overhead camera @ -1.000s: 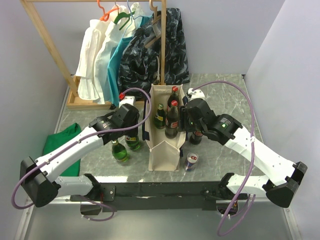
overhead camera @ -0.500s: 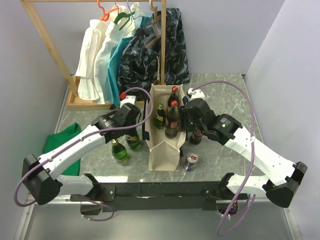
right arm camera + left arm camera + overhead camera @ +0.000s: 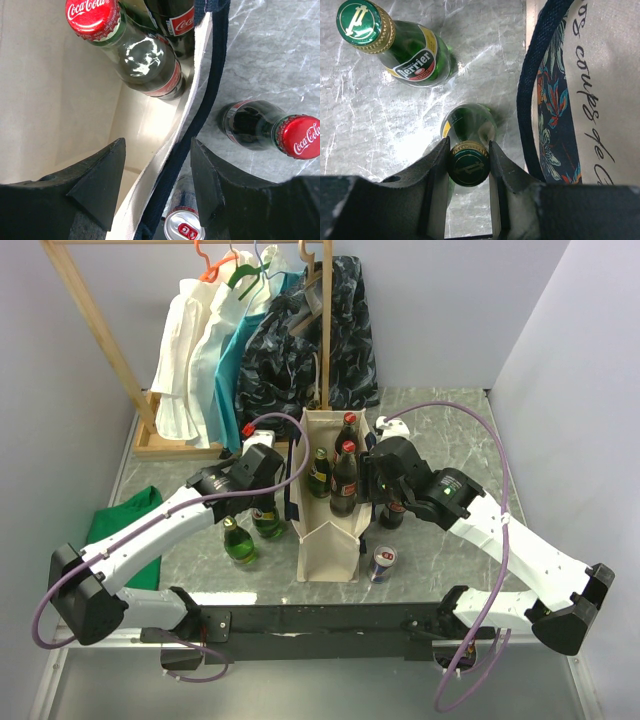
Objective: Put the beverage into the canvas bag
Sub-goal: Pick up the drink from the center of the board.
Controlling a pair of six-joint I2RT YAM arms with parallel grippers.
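Note:
The cream canvas bag (image 3: 330, 540) with navy trim stands open at the table's middle and holds two Coca-Cola bottles (image 3: 345, 475) and a green bottle (image 3: 320, 470). My left gripper (image 3: 468, 165) is shut on the capped neck of a green Perrier bottle (image 3: 468, 125) that stands on the table just left of the bag (image 3: 600, 100). A second Perrier bottle (image 3: 405, 47) stands beside it. My right gripper (image 3: 157, 175) is open and straddles the bag's right rim (image 3: 195, 100), one finger inside and one outside. It touches no bottle.
A Coca-Cola bottle (image 3: 270, 130) and a drink can (image 3: 182, 227) stand on the table right of the bag. A wooden rack (image 3: 100, 330) with hanging clothes stands at the back left. A green cloth (image 3: 120, 525) lies at the left edge.
My left arm has shifted slightly towards the bag, still over the Perrier bottle. The right arm and the bag have not moved.

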